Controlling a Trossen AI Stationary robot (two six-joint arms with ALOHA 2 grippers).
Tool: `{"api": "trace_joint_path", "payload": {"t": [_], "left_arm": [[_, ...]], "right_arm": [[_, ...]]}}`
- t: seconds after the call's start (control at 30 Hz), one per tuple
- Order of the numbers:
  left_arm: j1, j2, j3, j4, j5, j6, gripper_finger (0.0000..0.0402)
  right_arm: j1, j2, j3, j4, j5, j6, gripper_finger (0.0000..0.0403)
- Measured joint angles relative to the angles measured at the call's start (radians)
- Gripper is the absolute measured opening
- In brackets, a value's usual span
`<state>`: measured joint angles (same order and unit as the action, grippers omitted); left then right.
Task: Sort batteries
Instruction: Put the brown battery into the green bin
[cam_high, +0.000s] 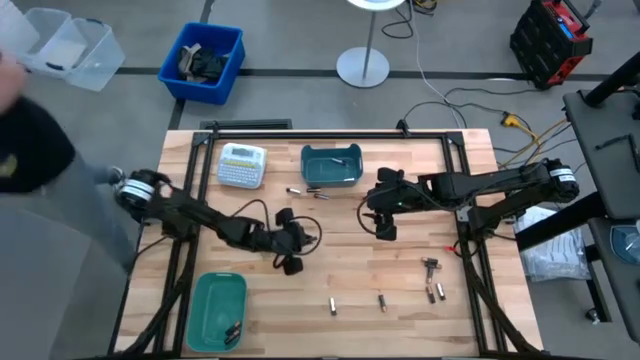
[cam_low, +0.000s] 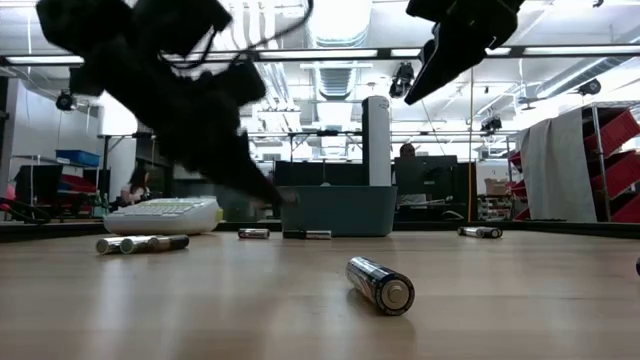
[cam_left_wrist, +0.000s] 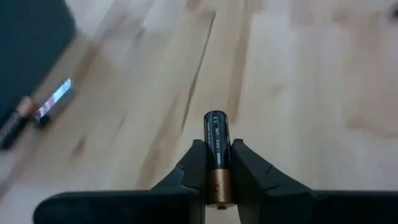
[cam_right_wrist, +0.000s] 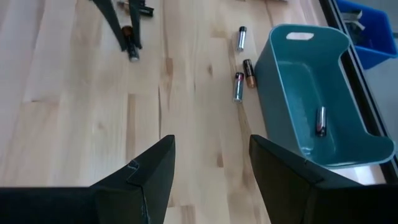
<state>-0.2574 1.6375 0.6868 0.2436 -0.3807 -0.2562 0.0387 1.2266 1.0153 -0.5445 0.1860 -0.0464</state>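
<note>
A dark, copper-ended battery (cam_left_wrist: 216, 158) sits clamped in the left pincer (cam_left_wrist: 216, 163) above the wooden counter (cam_high: 400, 280); keep it level toward the near teal plastic bin (cam_high: 212, 310). The right pincer (cam_right_wrist: 211, 165) hangs open mid-counter.

The light is even and bright, it comes from the ceiling strips that glare white in the low view, and my arms show there only as dark shapes against them, the left arm (cam_low: 170, 90) smeared by motion. In my left wrist view the battery (cam_left_wrist: 216, 152) between my fingers (cam_left_wrist: 186, 171) is sharp, but the table (cam_left_wrist: 298, 93) behind it and the batteries lying at the edge are blurred. From above and in my right wrist view everything is clear with only soft, weak shadows on the wood, and a dark blurred shape (cam_high: 25, 140) fills the corner of the high view.
</note>
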Motion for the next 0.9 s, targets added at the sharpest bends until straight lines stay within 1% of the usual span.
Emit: {"api": "trace_joint_path", "payload": {"t": [0.17, 0.3, 0.37, 0.43, 0.53, 0.67, 0.77, 0.83, 0.9], "left_arm": [[-0.014, -0.133, 0.001, -0.007, 0.091, 0.047, 0.0028], [-0.04, -0.23, 0.002, -0.056, 0.115, 0.044, 0.0028], [-0.059, -0.276, 0.009, -0.114, 0.127, 0.026, 0.0028], [-0.075, -0.315, 0.034, -0.224, 0.136, -0.018, 0.0028], [-0.104, -0.358, 0.111, -0.481, 0.133, -0.127, 0.0028], [-0.175, -0.361, 0.241, -0.853, 0.14, -0.279, 0.0028], [-0.231, -0.342, 0.321, -1.086, 0.184, -0.427, 0.0028], [-0.27, -0.325, 0.347, -1.194, 0.203, -0.515, 0.0028], [-0.306, -0.314, 0.359, -1.229, 0.24, -0.574, 0.0028]], "right_arm": [[-0.012, 0.0, 0.0, 0.005, 0.0, -0.006, 0.0198], [-0.023, 0.0, 0.0, 0.005, 0.001, -0.007, 0.0193], [-0.031, 0.0, 0.0, 0.005, 0.001, -0.007, 0.019], [-0.039, 0.0, 0.0, 0.005, 0.001, -0.008, 0.0189], [-0.05, 0.0, 0.0, 0.005, 0.002, -0.011, 0.019], [-0.059, 0.0, 0.0, 0.005, 0.002, -0.017, 0.0191], [-0.059, 0.0, 0.0, 0.006, 0.002, -0.018, 0.0191], [-0.059, 0.0, 0.0, 0.009, 0.001, -0.018, 0.0192], [-0.059, 0.0, 0.0, 0.008, 0.001, -0.018, 0.019]]}}
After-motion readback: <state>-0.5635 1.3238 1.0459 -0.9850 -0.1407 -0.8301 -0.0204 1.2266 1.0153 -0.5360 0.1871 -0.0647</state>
